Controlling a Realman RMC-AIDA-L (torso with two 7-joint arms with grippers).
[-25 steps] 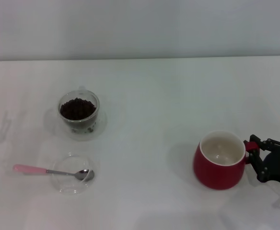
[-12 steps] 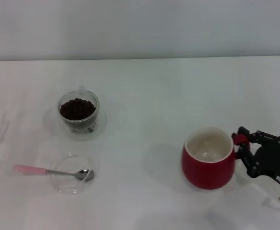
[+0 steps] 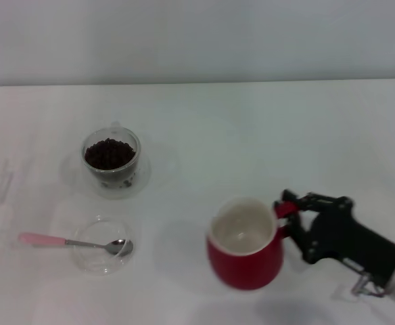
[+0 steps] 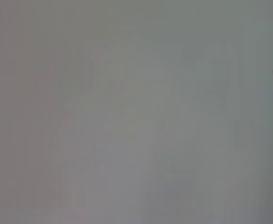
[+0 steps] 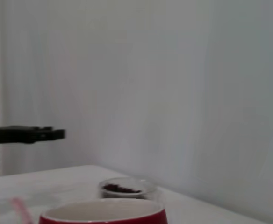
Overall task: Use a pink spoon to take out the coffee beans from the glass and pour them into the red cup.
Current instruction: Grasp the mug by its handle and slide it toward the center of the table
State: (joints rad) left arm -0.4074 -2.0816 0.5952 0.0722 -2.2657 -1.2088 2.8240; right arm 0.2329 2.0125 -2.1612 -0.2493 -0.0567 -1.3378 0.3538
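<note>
the right gripper [image 3: 287, 218] has its fingers clamped on the handle of the red cup [image 3: 245, 245], which sits well right of the pink spoon [image 3: 76, 242]. the glass [image 3: 111, 158] with coffee beans [image 3: 109, 154] stands behind the spoon, bare table [image 3: 251, 135] between. left gripper out of the head view.

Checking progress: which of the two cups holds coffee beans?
The glass, heaped with coffee beans; the red cup in the right gripper shows only its white inside.

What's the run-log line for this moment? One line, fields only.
right gripper: shut on red cup handle, carrying | pink spoon: on clear saucer | coffee beans: in glass
</note>
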